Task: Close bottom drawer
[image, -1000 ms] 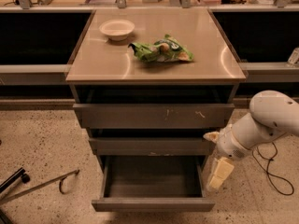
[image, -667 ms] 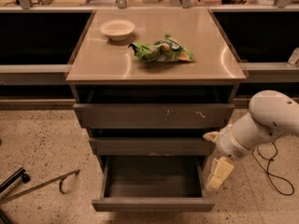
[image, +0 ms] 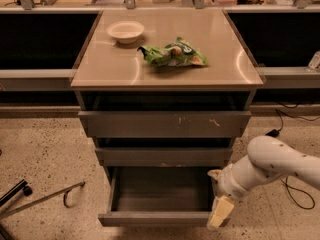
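Note:
The bottom drawer (image: 160,218) is pulled out toward me, its dark inside open and its plain grey front lowest in the stack. Above it sit the middle drawer (image: 165,156) and the wide top drawer (image: 165,124) with pale scratches. My white arm comes in from the right. My gripper (image: 219,215) hangs at the right front corner of the bottom drawer, its pale fingers (image: 221,211) pointing down beside the drawer front. I cannot see whether it touches the front.
On the cabinet top (image: 100,64) lie a white bowl (image: 125,31) and a green snack bag (image: 172,55). A metal stand with black feet (image: 35,199) lies on the speckled floor at left. A black cable (image: 295,189) runs along the floor at right.
My arm and gripper have moved lower; the bottom drawer stands open as before.

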Tool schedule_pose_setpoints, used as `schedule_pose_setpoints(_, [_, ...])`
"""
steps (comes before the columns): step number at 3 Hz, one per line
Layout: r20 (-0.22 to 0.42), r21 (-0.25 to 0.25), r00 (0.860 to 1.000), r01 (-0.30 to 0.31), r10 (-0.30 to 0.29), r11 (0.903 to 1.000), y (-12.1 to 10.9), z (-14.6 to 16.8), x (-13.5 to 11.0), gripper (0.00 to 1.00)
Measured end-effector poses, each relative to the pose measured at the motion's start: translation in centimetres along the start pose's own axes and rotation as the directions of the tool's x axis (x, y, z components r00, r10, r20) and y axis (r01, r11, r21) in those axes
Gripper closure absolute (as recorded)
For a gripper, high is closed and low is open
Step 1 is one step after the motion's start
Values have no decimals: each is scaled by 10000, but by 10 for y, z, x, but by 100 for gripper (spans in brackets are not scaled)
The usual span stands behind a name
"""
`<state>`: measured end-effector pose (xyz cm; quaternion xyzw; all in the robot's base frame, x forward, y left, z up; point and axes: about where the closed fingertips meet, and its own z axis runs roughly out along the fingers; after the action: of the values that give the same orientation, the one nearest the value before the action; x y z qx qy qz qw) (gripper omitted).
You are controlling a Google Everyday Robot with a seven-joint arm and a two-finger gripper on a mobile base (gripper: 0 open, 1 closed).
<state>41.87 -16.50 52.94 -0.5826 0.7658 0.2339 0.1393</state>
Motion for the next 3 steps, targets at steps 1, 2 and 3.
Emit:
schedule_pose_setpoints(1, [473, -434, 9984, -274, 295, 9987, 1, 76, 19, 0])
schedule_pose_setpoints(2, [1280, -1197, 9897, -484, 637, 9916, 5, 137, 32, 0])
schedule_pose_setpoints(3, [1311, -1599, 9876, -647, 862, 9850, 17, 156, 38, 0])
